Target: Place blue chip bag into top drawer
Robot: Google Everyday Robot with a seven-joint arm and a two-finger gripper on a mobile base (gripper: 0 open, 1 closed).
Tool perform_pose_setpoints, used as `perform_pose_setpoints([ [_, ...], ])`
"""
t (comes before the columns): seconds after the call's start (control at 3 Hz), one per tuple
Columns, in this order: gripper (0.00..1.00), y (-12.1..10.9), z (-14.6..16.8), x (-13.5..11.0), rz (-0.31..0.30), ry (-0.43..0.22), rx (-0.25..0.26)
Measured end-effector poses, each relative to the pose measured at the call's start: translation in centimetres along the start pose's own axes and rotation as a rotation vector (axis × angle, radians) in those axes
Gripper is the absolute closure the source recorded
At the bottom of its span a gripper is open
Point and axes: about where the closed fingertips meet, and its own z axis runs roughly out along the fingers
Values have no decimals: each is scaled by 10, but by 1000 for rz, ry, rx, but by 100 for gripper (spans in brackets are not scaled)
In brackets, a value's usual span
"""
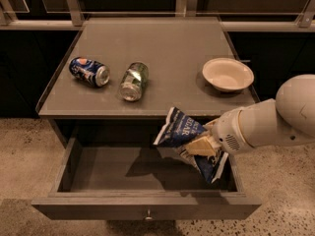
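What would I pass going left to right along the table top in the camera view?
First the blue soda can → green can → white bowl. Lower down, right of centre, the end effector grips the blue chip bag above the open top drawer.

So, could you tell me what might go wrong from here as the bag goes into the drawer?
Two risks, I think. The gripper holds the blue chip bag over the right end of the open top drawer, close to its right wall; released there, it might hang on that wall rather than land flat. The bag's upper end also looks level with the front edge of the table and could snag there.
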Motion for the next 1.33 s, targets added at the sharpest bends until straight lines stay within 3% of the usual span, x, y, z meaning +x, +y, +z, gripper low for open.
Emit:
perform_pose_setpoints([
  [0.33,100,-8,16,21,85,12,-20],
  [1.0,100,-27,78,79,250,72,-101],
  [1.33,86,-29,84,85,264,77,-111],
])
